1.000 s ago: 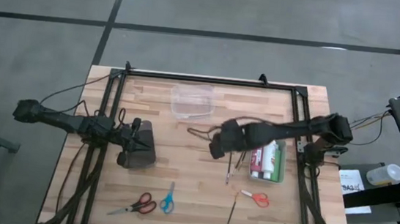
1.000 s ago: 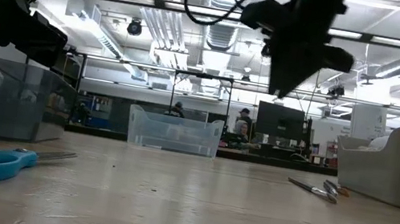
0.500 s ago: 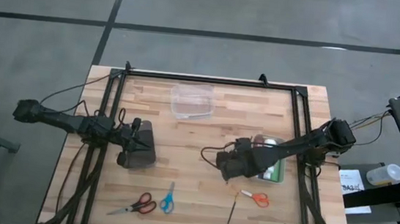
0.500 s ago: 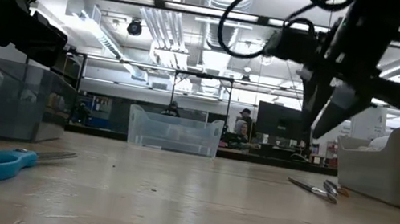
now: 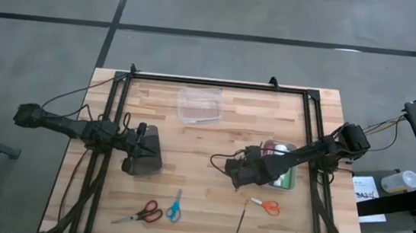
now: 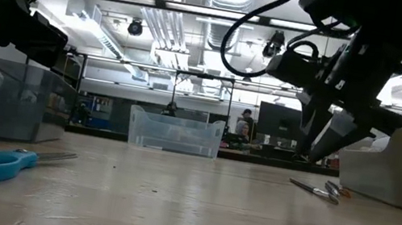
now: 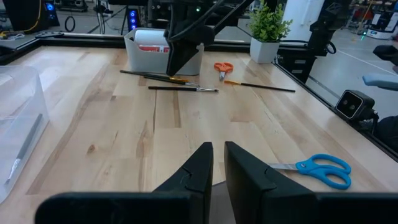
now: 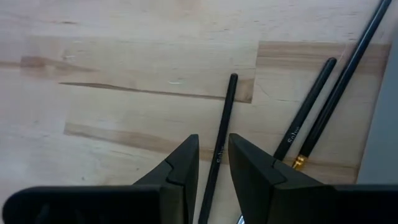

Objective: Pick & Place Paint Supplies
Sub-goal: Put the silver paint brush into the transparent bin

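Three thin black-handled brushes [image 8: 219,140] near the tabletop's middle, judged light, stiff, roll-prone; right gripper [image 8: 213,163], narrowly parted and empty, straddles one mid-handle.

Four thin paintbrushes: three [image 8: 219,143] directly under the right gripper [image 8: 213,163], one [image 5: 240,224] well apart. Three pairs of scissors: orange [image 5: 267,206], blue [image 5: 175,206], red [image 5: 143,214]. Three containers: one clear [image 5: 199,104], two grey [image 5: 146,150].
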Action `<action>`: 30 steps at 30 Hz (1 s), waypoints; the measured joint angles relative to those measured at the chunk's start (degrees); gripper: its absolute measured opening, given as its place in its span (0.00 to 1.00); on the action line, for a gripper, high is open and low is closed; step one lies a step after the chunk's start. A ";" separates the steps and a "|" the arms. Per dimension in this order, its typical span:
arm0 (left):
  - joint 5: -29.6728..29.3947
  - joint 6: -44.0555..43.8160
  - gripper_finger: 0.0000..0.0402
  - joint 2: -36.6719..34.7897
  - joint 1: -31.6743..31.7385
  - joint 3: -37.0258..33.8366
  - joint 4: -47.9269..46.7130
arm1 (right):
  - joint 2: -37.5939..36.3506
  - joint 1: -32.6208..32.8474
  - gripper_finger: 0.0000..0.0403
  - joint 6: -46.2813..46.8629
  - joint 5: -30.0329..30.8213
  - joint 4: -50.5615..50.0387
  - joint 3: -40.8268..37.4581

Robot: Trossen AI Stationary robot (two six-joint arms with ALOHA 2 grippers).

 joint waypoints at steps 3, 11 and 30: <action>-0.02 0.00 0.13 0.02 0.01 -0.01 -0.01 | 0.00 -0.35 0.21 -0.39 -0.04 0.14 -0.04; -0.02 0.00 0.13 0.01 0.02 -0.02 0.00 | 0.02 -3.56 0.21 -4.46 -2.17 -3.10 2.29; 0.00 0.00 0.13 0.00 0.00 -0.02 0.00 | -0.02 -10.41 0.21 -27.08 -21.51 -12.09 10.45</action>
